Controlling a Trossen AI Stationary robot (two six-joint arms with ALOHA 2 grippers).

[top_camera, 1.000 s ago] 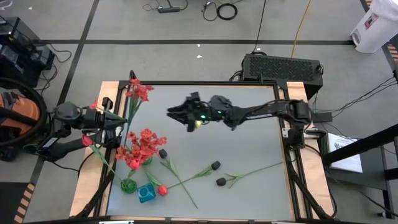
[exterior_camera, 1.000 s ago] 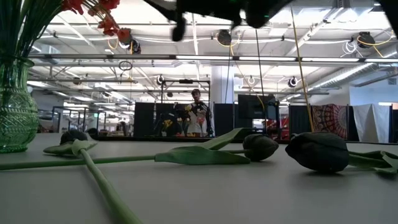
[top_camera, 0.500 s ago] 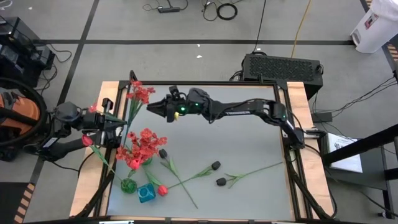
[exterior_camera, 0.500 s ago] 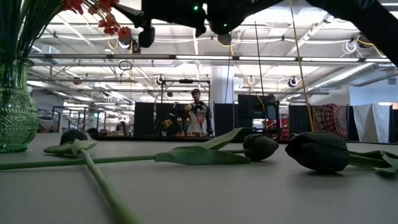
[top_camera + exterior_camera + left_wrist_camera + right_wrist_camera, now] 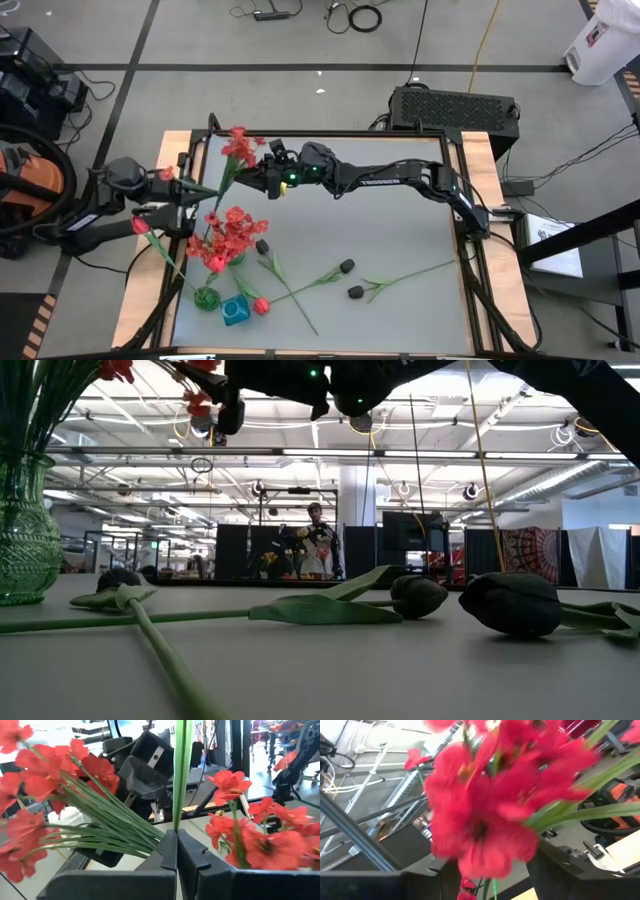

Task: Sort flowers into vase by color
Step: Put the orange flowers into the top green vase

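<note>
My left gripper (image 5: pixel 198 190) (image 5: pixel 176 851) is at the table's left edge, shut on a spray of frilly red flowers (image 5: pixel 237 148) on thin green stems. My right gripper (image 5: pixel 260 172) (image 5: pixel 490 875) reaches in from the right, open, its fingers on either side of that red bloom (image 5: pixel 485 815); whether they touch it I cannot tell. More red flowers (image 5: pixel 230 234) stand with their stems in a green glass vase (image 5: pixel 207 298) (image 5: pixel 24 530). A red tulip bud (image 5: pixel 262 306) and three black buds (image 5: pixel 346 266) (image 5: pixel 355 292) (image 5: pixel 262 246) lie on the table by their stems. My left gripper pinches the bundled green stems (image 5: pixel 170 831) between its two fingers, partway up the stems. The fingers come in level from the table's left. The spray is lifted clear and slants up and toward the far right, its blooms fanned out beyond the fingertips.
A small blue vase (image 5: pixel 235 312) stands beside the green one near the front left corner. The long stems of the black buds (image 5: pixel 300 610) stretch across the table's near middle. Beyond the table a person (image 5: pixel 318 538) stands far off in the room.
My right gripper has travelled toward the table's left edge, up to the held red spray, then stopped. My left gripper has shifted a little toward the right, carrying the spray so that its bloom now sits closer to the right gripper.
</note>
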